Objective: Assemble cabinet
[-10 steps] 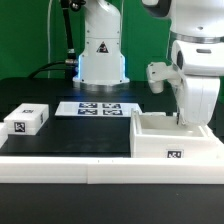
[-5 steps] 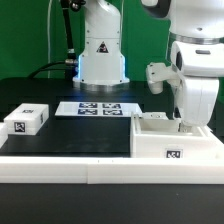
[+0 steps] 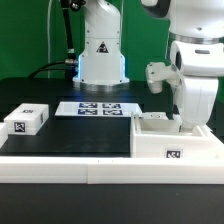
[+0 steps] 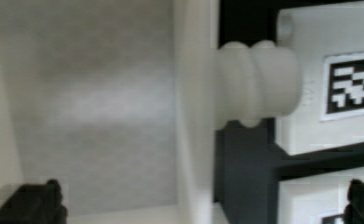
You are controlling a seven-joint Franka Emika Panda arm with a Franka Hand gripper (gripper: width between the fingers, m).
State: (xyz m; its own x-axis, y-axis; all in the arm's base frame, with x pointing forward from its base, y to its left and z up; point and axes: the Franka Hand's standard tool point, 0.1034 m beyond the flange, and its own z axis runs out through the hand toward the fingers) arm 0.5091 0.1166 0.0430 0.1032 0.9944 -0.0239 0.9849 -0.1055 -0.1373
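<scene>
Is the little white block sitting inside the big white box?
No, the small white block lies on the black table at the exterior view's left, well apart from the cabinet.

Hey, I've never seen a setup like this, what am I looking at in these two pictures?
It is a white robot arm that puts furniture together. One picture comes from a camera standing off the arm; the other from a camera on its wrist, looking past the hand. On the black table lie the cabinet, a big white box under the arm, a small white block with square tags, the flat marker board and a long white rail in front. The hand's two fingers stand wide apart at the box, seemingly holding nothing.
</scene>
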